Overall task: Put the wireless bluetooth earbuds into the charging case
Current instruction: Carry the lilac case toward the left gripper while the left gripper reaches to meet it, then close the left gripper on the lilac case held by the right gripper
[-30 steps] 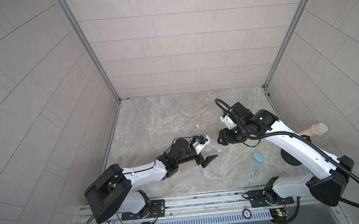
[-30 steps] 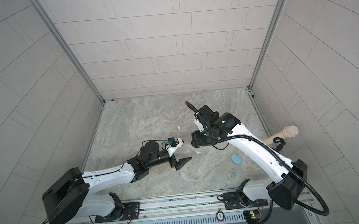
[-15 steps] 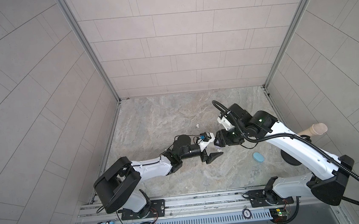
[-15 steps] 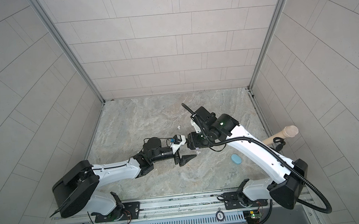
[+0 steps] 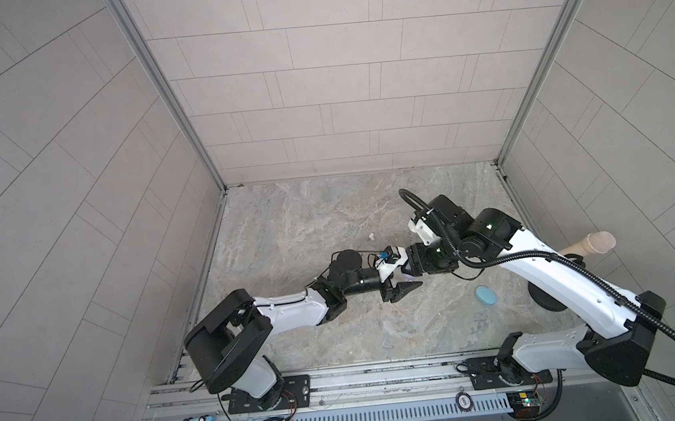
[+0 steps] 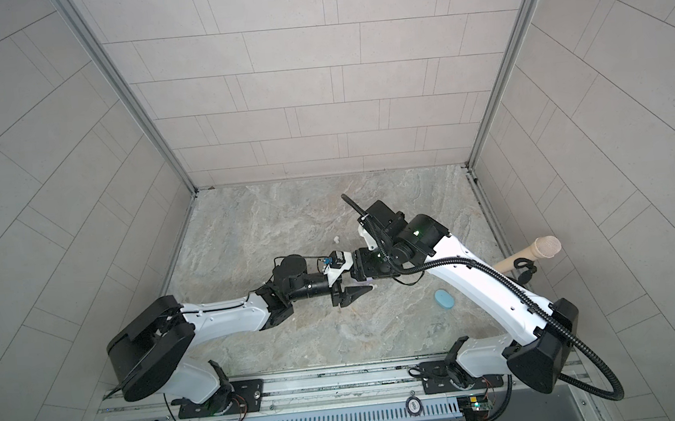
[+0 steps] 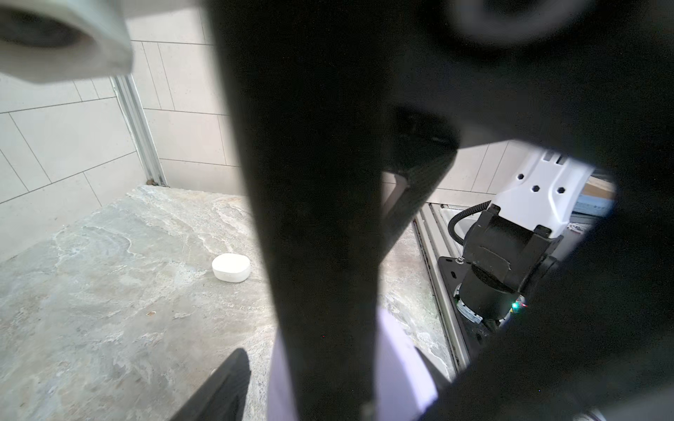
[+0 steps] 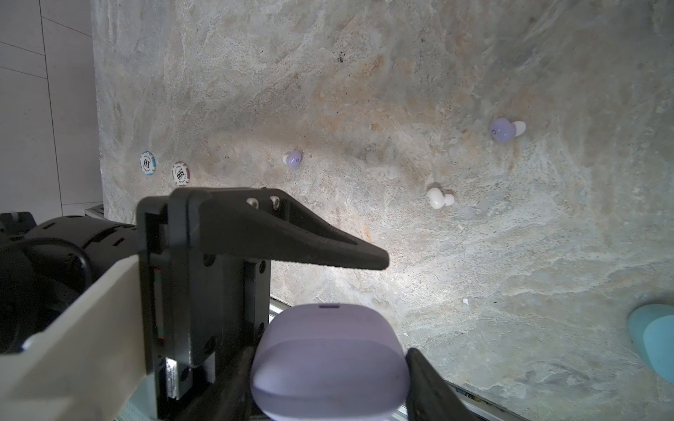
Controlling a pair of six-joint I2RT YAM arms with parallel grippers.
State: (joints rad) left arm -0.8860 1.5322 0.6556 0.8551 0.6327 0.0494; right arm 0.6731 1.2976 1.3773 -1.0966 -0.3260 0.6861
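My right gripper (image 8: 328, 364) is shut on a closed lilac charging case (image 8: 328, 342), held above the table's middle. My left gripper (image 7: 335, 361) meets it there, its jaws open on either side of the case (image 7: 401, 364). A gap shows between one left finger (image 8: 291, 240) and the case. In the left wrist view a dark finger of the right gripper covers much of the case. On the table lie two lilac earbuds (image 8: 293, 159) (image 8: 505, 129) and a white earbud (image 8: 439, 198). Both top views show a white earbud (image 5: 370, 236) (image 6: 335, 240) behind the two grippers.
A closed light blue case (image 5: 486, 295) (image 6: 445, 298) (image 8: 653, 342) lies front right. A white case (image 7: 231, 267) sits toward the back corner. Two poker chips (image 8: 148, 163) (image 8: 181, 172) lie near a table edge. A tan handle (image 5: 589, 243) sticks in from the right wall.
My left gripper has reached right to the lilac case and its jaws have narrowed around it. The right gripper has carried the case left to meet it.
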